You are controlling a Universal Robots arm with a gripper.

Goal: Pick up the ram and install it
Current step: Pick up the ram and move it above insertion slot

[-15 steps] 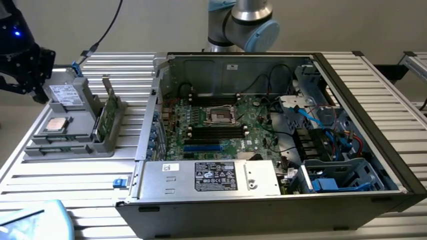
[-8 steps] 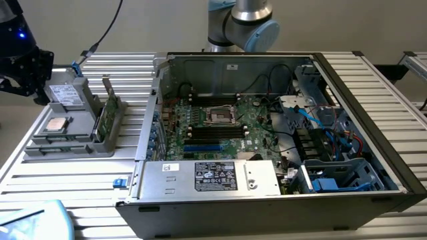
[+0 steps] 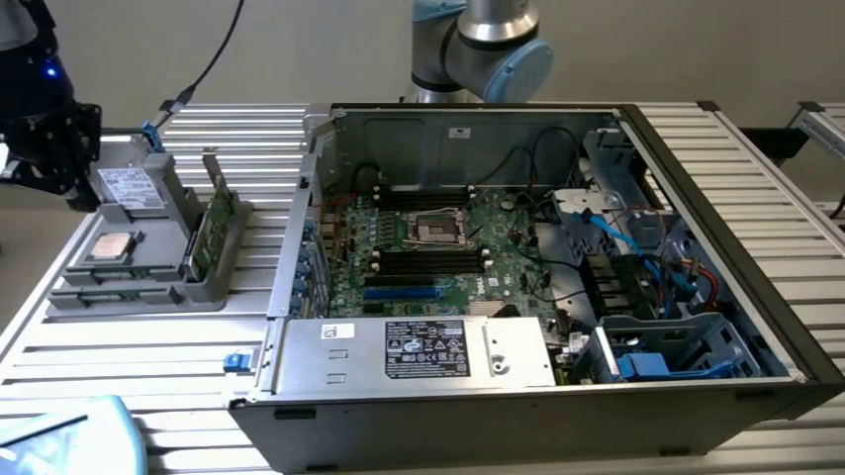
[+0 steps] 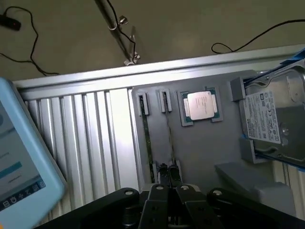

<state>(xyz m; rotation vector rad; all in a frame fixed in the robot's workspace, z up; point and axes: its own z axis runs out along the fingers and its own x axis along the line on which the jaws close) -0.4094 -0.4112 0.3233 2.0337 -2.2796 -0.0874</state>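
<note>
Hovers with gripper (image 4: 167,190) fingers pinched shut, empty, over grey tray (image 3: 145,302) at nine o'clock of case (image 3: 528,426). Counts there two rams (image 4: 147,138), on edge, long axes running from gripper toward table rim (image 4: 143,69); one processor (image 4: 200,106), one hard drive (image 4: 271,119).

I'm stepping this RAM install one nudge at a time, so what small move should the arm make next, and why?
Probably open the gripper. Its fingers are shut on nothing, while each ram sits on edge in a slot of the grey tray, ungripped; shut fingers could not straddle it.
</note>
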